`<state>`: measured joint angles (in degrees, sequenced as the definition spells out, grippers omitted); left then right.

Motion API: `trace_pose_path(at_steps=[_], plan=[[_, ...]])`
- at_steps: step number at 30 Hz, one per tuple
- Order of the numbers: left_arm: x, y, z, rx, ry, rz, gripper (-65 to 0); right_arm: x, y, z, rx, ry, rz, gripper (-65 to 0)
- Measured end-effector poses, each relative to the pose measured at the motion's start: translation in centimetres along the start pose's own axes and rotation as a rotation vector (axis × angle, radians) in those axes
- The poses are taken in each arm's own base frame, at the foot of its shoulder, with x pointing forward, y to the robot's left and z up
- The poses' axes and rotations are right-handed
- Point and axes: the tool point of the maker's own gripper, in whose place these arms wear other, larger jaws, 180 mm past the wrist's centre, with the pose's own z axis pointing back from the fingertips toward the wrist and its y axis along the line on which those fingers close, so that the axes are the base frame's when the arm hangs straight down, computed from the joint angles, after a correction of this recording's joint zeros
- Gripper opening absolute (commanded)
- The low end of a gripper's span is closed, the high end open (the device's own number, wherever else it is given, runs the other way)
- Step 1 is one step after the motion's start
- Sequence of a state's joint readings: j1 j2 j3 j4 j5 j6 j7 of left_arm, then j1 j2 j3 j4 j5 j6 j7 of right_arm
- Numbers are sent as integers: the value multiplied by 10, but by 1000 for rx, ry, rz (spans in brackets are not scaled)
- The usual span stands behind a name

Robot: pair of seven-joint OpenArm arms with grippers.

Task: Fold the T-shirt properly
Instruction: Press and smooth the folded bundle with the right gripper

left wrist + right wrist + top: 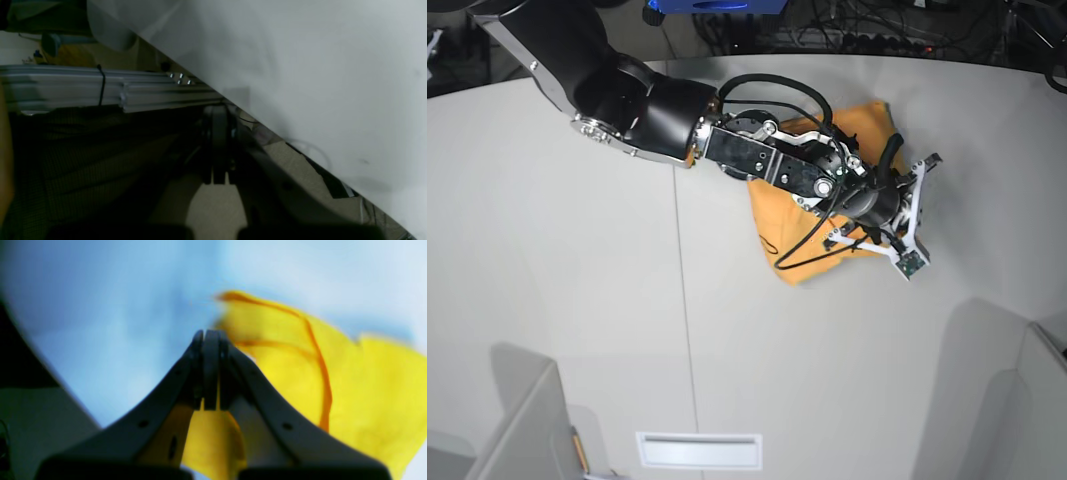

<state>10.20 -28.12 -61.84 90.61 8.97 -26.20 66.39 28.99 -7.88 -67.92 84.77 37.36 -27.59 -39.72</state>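
The T-shirt [799, 255] lay bunched on the white table — a soft orange-yellow heap, creased and partly hidden under the arm. One fold, with a darker seam, lay loose.

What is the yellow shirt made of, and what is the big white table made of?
The crumpled orange-yellow T-shirt looks like soft, thin matte cloth, maybe cotton: it bunches and creases. The smooth white table looks hard, like painted or laminated board, with a faint seam; the exact material is unclear.
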Motion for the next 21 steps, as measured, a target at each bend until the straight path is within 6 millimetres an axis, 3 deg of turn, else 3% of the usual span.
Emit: trace_pose_path(at_steps=[2, 7, 10, 16, 21], plan=[[-3, -4, -4, -19, 10, 5, -650, -2, -6, 8, -1, 54, -31, -650], [5, -25, -4, -145, -44, 56, -650, -34, -60, 43, -72, 186, -155, -650], [6, -26, -3, -156, -51, 58, -650, -53, -68, 59, -65, 211, -211, -650], [7, -29, -2, -162, -54, 65, -650, -99, -112, 71, -172, 267, -258, -650], [7, -28, -2, -161, -54, 64, -650, -101, -107, 52, -160, 242, -275, -650]])
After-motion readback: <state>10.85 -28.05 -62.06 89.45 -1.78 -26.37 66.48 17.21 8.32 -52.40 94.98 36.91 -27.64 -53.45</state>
